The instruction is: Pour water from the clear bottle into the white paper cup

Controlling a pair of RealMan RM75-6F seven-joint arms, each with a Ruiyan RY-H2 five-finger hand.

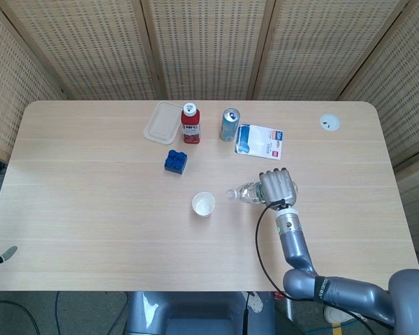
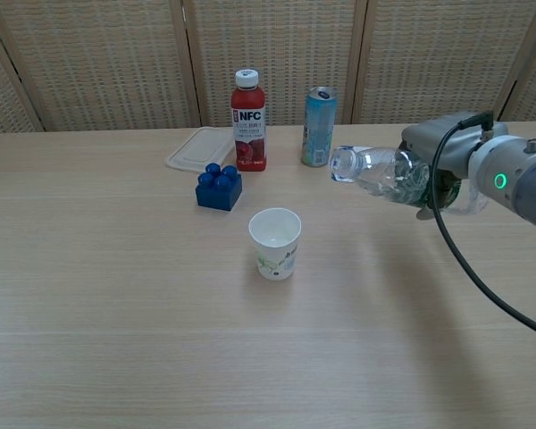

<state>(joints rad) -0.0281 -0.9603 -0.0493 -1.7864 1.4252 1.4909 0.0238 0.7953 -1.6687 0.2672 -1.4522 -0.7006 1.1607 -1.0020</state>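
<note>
My right hand (image 1: 276,188) (image 2: 439,161) grips the clear bottle (image 1: 246,193) (image 2: 378,172) above the table. The bottle lies nearly on its side, its open mouth pointing left toward the white paper cup (image 1: 203,204) (image 2: 275,242). The mouth hangs to the right of the cup and higher than its rim, not over it. The cup stands upright in the middle of the table. My left hand just shows at the left edge of the head view.
Behind the cup stand a blue block (image 1: 175,161) (image 2: 219,187), a red NFC bottle (image 1: 189,123) (image 2: 248,121), a blue can (image 1: 228,124) (image 2: 318,126), a clear lidded tray (image 1: 163,122) and a flat blue-white packet (image 1: 260,142). A white disc (image 1: 329,123) lies far right.
</note>
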